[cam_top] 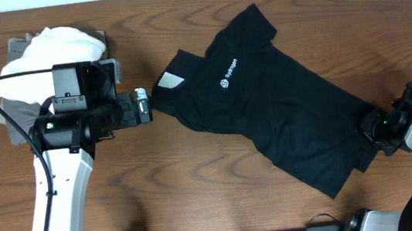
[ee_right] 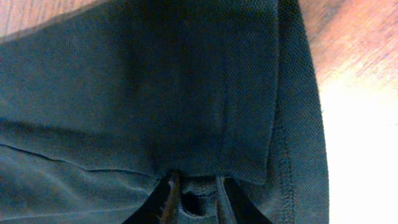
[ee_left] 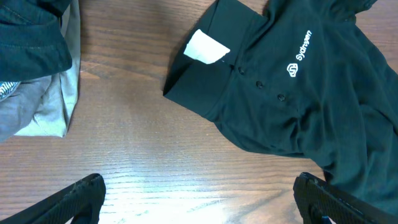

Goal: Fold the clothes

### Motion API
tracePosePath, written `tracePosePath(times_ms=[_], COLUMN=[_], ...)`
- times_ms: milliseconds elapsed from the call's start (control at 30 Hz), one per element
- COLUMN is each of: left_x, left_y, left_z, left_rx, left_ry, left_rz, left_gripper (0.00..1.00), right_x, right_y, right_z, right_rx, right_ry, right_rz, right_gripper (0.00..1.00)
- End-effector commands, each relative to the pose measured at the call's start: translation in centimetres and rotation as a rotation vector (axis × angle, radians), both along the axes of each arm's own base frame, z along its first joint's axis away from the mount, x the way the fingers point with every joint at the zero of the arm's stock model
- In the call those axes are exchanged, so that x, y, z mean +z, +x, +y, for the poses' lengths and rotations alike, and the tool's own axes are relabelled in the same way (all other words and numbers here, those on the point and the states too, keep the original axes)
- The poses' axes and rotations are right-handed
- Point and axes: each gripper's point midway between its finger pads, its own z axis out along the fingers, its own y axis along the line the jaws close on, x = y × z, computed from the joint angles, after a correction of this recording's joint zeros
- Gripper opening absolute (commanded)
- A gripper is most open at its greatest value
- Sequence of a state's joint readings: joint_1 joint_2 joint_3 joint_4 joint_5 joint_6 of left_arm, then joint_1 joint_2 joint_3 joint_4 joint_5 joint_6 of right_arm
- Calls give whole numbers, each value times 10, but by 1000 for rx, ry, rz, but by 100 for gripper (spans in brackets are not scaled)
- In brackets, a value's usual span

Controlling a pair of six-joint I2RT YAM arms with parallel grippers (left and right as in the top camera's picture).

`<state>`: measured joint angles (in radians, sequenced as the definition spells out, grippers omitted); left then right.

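The clothes, a black short-sleeved collared shirt (cam_top: 276, 115), lie spread slantwise across the wooden table, collar at the left. A white neck label (cam_top: 171, 80) and a small white logo (cam_top: 226, 83) show on the shirt. My left gripper (cam_top: 143, 105) hovers just left of the collar, wide open and holding nothing. In the left wrist view the shirt (ee_left: 298, 106) lies ahead of the left gripper (ee_left: 199, 186). At the shirt's lower right hem, my right gripper (cam_top: 369, 124) sits on the fabric. In the right wrist view the right gripper (ee_right: 196, 186) has a bunch of the shirt (ee_right: 155, 93) between its narrowly set jaws.
A plain white garment (cam_top: 51, 51) lies heaped on a grey garment (cam_top: 20, 125) at the far left, partly under my left arm. The grey garment (ee_left: 43, 106) also shows at the left of the left wrist view. The table's far edge runs along the top.
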<state>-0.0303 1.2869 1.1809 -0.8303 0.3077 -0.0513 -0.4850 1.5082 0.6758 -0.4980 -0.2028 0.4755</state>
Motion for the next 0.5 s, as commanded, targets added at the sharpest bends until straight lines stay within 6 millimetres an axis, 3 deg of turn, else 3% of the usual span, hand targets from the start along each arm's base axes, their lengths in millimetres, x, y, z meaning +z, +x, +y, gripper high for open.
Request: tracePosePath(times_ms=[0,100,300,367,400,467], left_x=[6,6,6,6,6,6], left_y=[3,3,3,3,3,3], left_z=[0,0,0,0,0,0], left_rx=[-7,-7,-7,-7,-7,-7], left_ry=[11,11,11,11,12,11], left_rz=[-18,-19,-19,-19,-18,-18], left_gripper=[98,98,98,98,98,98], right_x=[-4,-1,0,-1,-2,-3], right_y=[-4,3,10,11,10,9], right_z=[6,17,26,26,25,23], right_rx=[59,123,212,222,224,213], right_ry=[15,51,22,3,-9,-27], right_rz=[-4,-46,-67,-59,-52,-36], right_gripper=[28,39,43,37,26,19])
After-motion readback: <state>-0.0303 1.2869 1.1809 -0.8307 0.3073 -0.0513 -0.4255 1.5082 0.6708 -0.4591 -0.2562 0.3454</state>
